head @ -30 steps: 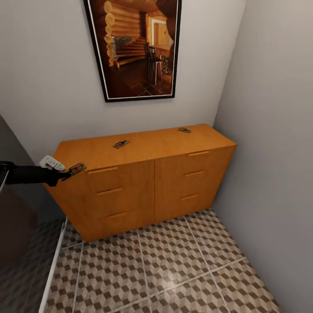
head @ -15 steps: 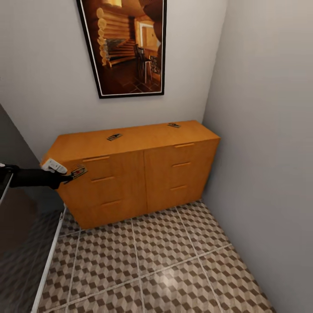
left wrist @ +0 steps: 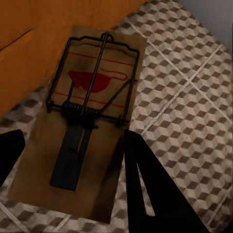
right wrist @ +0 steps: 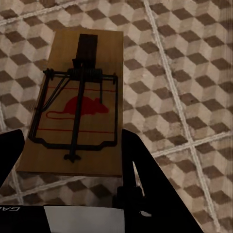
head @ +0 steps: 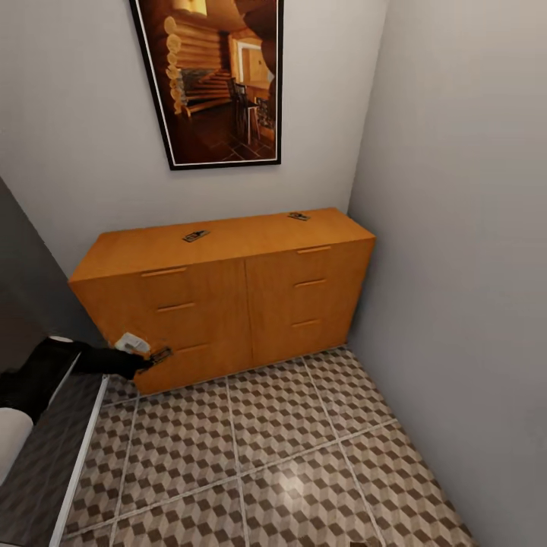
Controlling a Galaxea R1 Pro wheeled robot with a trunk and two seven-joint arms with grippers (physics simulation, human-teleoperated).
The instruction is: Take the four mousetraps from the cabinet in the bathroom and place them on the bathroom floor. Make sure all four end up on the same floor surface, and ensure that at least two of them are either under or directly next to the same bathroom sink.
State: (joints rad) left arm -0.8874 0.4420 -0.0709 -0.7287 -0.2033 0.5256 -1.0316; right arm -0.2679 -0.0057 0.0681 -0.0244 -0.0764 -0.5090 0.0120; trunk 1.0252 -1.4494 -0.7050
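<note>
A mousetrap (head: pixel 160 354) is held clamped in the left claw (head: pixel 154 357), and since a second ago the arm has been lowered: the trap, then level with the top edge of the cabinet (head: pixel 251 304), is now carried lower in front of the bottom drawer, still well above the bathroom floor (head: pixel 281 448). The whole head view has also drifted, so part of that shift is owed to the camera, but the drop of the arm against the cabinet front is plain.

In the left wrist view the held mousetrap (left wrist: pixel 87 116) is seen between the dark fingers (left wrist: pixel 155 189), with the cabinet's wood on one side and patterned tiles beyond it.

In the right wrist view a second mousetrap (right wrist: pixel 80 104) is seen gripped in the right claw (right wrist: pixel 73 160), over the tiled floor (right wrist: pixel 194 73).

Two more mousetraps are left on the cabinet top, one (head: pixel 195 235) toward its left half and one (head: pixel 298 216) near the right end by the wall.

It is judged that two of the four traps have been taken and that a set-down on the tiles is being prepared. No sink can be made out here, so whether this spot meets the sink condition cannot be told.
</note>
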